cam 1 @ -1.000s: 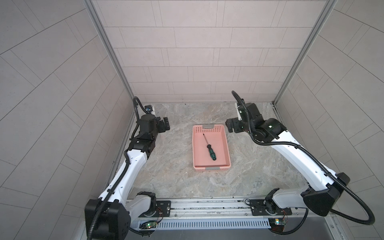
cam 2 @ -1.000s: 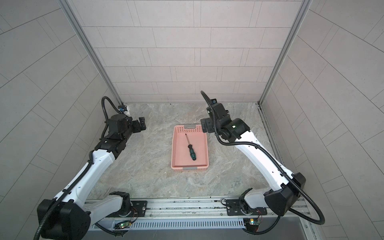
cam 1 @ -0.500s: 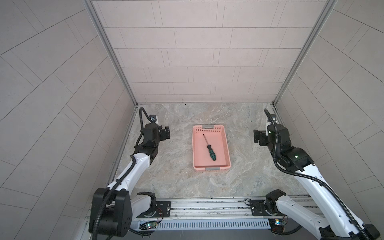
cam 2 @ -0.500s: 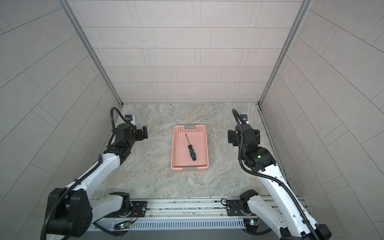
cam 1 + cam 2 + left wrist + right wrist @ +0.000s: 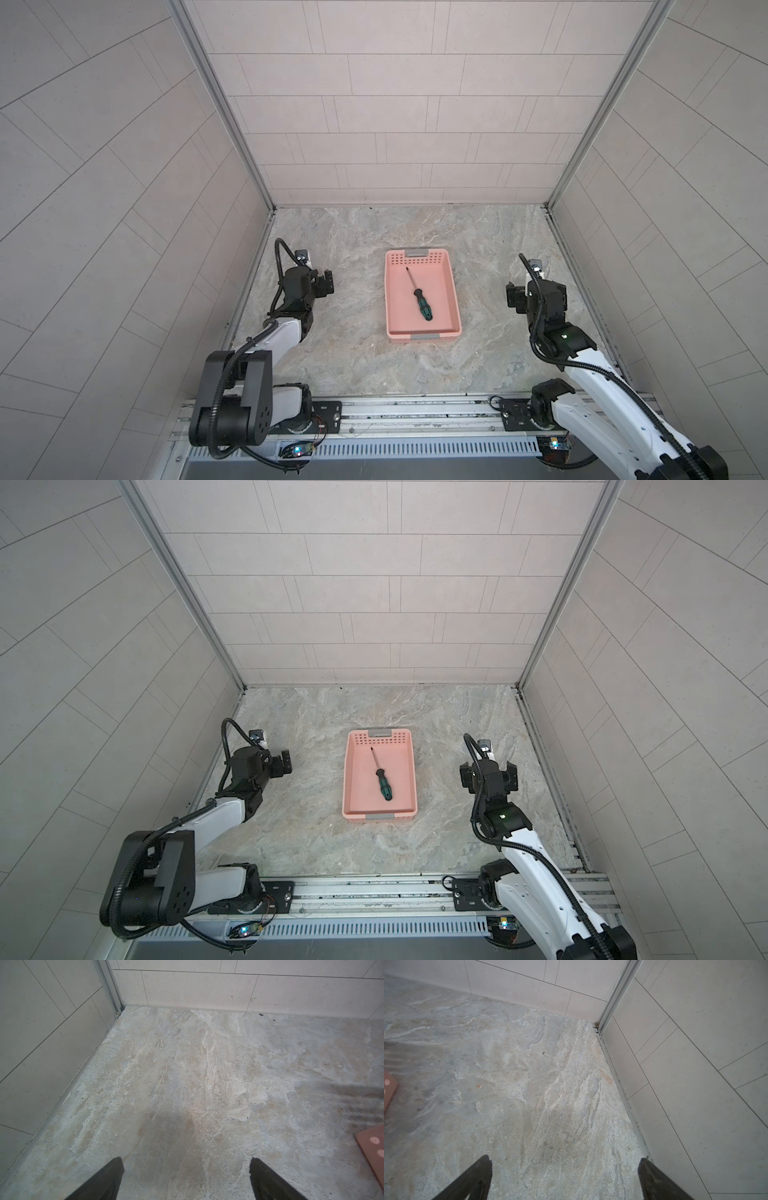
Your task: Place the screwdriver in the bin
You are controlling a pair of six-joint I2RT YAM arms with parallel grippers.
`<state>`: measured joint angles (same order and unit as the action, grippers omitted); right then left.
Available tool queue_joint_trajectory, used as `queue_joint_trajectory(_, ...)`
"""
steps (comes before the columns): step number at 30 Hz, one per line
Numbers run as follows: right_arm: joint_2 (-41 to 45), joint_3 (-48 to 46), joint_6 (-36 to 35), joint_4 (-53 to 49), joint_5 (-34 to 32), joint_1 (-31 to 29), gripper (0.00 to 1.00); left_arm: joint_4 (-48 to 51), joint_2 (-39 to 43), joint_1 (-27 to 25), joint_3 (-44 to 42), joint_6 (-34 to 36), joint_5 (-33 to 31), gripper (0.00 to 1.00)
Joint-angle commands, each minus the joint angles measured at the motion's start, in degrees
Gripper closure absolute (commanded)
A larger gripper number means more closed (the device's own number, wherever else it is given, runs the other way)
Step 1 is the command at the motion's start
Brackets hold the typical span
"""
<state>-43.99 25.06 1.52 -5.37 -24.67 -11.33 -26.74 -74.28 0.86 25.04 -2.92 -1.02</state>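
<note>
Top views both show the screwdriver (image 5: 420,300) lying flat inside the bin (image 5: 399,307). It sits slantwise, with its handle toward the near end and its tip toward the far perforated wall. Nothing touches it, so the task looks done. That would explain why both arms stand well apart from the bin, one on each side of the bench (image 5: 353,249): nothing seems left to hold.

The wrist views show what the top views leave unclear. The left gripper (image 5: 187,1162) and the right gripper (image 5: 566,1159) each have their jaws spread wide, with only bare bench between them. Each wrist view catches just a pink corner of the bin, and neither shows the screwdriver.
</note>
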Motion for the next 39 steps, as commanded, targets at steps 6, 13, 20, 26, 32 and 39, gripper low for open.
queue_joint_trajectory(6, -1.25, -6.53, 1.3, 17.8, 1.22, 4.97, 0.0, -10.46, -8.24, 2.19, 1.14, 0.68, 8.12, 0.0)
queue_joint_trajectory(13, -9.54, -10.3, 2.45, 30.74, 3.1, 7.66, 0.0, -10.35, -10.93, 2.3, 2.45, 1.58, 9.76, 0.0)
queue_joint_trajectory(20, -19.84, -8.22, 1.22, 37.82, 5.68, 7.95, 0.0, -9.13, -11.52, 1.87, 3.35, 2.12, 8.89, 0.0)
queue_joint_trajectory(26, -23.39, -6.09, 1.76, 38.77, 7.69, 7.96, 0.0, -14.38, -12.65, 0.09, 0.31, 2.06, 2.46, 0.0)
queue_joint_trajectory(32, -24.36, -6.18, 1.65, 39.3, 9.14, 7.99, 0.0, -14.41, -13.17, -0.34, 0.53, 1.11, -1.44, 0.0)
queue_joint_trajectory(39, -23.34, -7.04, 1.64, 38.79, 9.81, 7.97, 0.0, -14.74, -13.27, 0.48, 0.41, 1.17, 1.38, 0.0)
